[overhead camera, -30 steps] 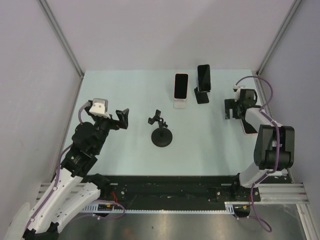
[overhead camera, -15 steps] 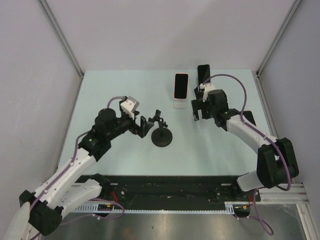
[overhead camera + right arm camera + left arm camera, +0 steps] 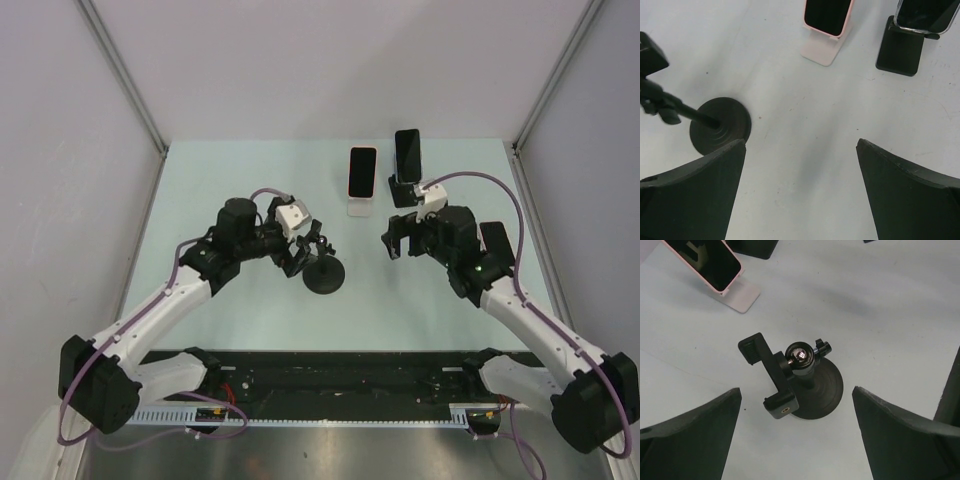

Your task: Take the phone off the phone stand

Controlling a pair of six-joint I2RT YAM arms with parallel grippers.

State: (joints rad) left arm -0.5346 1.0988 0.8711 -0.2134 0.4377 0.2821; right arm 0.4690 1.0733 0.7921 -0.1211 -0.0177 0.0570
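The phone in the pink case (image 3: 362, 172) is leaning back on its pale pink easel stand (image 3: 361, 208) at the far middle of the pale green table (image 3: 230, 190). Just to its right a dark glossy phone (image 3: 407, 152) is sitting in a black block stand (image 3: 403, 192). We are reading both as seated and untouched, but another phone is already lying flat on the table at the right. Each stand is tilting its phone toward the arms, leaving the top edge and both long sides free. The right gripper (image 3: 400, 238) is hovering above bare table nearer the arms than both stands, its two fingers spread wide and holding nothing. Its wrist view is framing both phones ahead, but we are judging it to be drawing back. The left gripper (image 3: 298, 250) is reaching in from the left at a black clamp mount on a round base (image 3: 325, 272), which is carrying no phone. Its fingers are also wide apart and empty, one to each side of the mount but not touching it. We are guessing this arm is there to take hold of this mount. Next, we are thinking the left arm needs to close on the clamp mount without tipping it.
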